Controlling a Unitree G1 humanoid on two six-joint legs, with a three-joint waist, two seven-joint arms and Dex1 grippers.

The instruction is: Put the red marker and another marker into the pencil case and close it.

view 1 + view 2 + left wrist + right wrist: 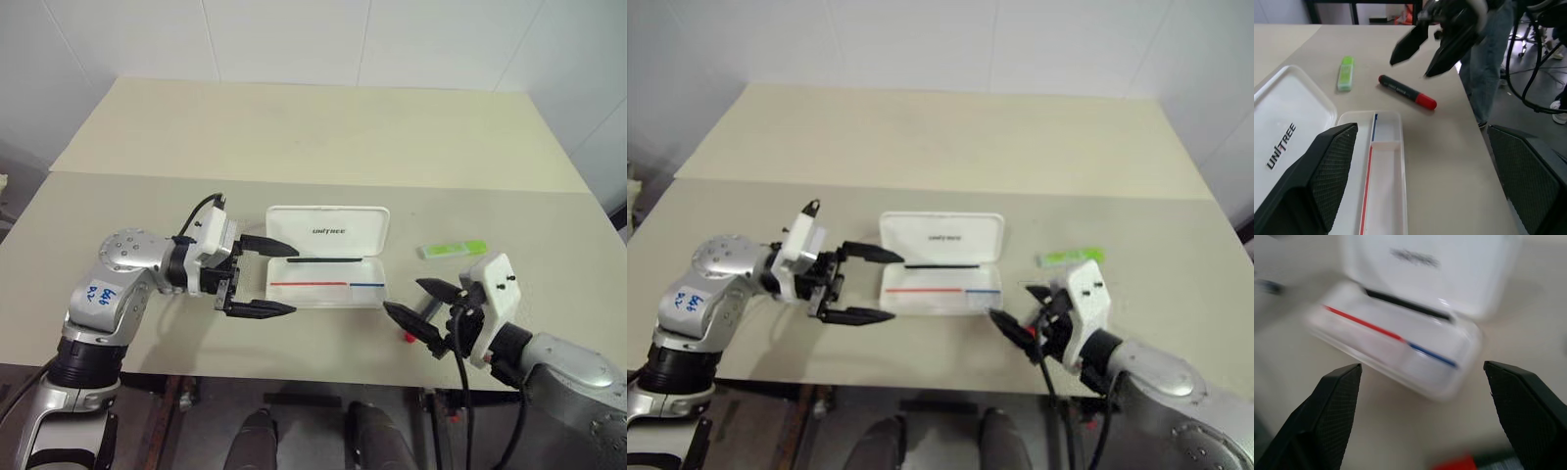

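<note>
From my head camera, the pencil case [326, 257] lay open in the middle of the table [294, 137], lid flat on the far side, tray toward me, its long axis running left to right. My left gripper [265, 276] hung just beside the case's left end, fingers spread wide and empty, pointing to my right. My right gripper [423, 308] hovered off the case's right front corner near the table's front edge, fingers apart and holding nothing. The green highlighter [454, 250] lay to the right of the case, lengthwise left to right, with bare table beyond it. Of the red marker [406, 336] I saw just a red speck under my right fingers.

My left wrist camera showed what the head view hid: the whole red marker [1407, 92] lying on the table between the case's end and the table edge, slanted, red cap toward the edge, black end toward the highlighter [1345, 73].

My right wrist camera looked over the open tray [1400, 352], blurred, with a strip of red at the frame's bottom edge.
</note>
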